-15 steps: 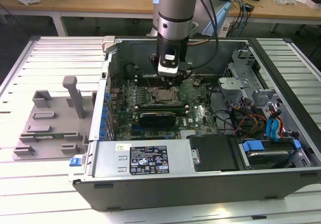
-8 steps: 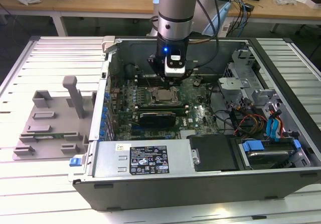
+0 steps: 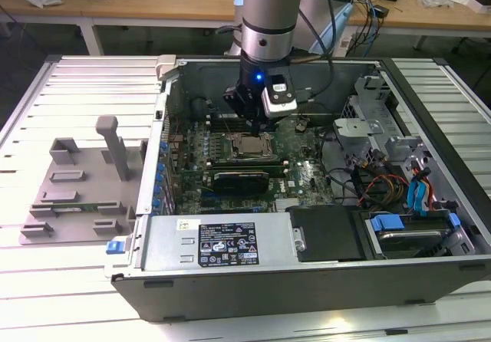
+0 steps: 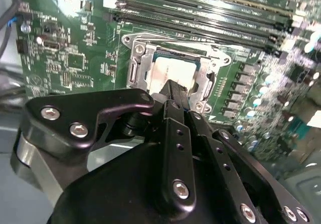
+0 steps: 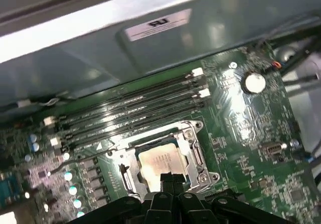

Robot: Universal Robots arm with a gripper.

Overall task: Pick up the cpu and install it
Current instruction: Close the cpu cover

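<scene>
Exterior view: the black gripper [image 3: 250,121] is hanging inside the open grey metal computer case [image 3: 230,269]. It is directly over the small square silver-topped cpu [image 3: 249,146].

Second wrist view: the cpu [image 4: 170,69] is lying in the silver metal socket frame [image 4: 136,68] on the green motherboard [image 4: 70,58].

First wrist view: the gripper [image 5: 169,178] is overlapping the cpu's [image 5: 160,161] edge. Contact unclear; clenched or released, cannot tell.

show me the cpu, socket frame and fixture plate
cpu [image 5: 159,159]: first wrist view, silver top
socket frame [image 5: 198,154]: first wrist view, side bar
fixture plate [image 3: 84,190]: exterior view, bare flat part
</scene>
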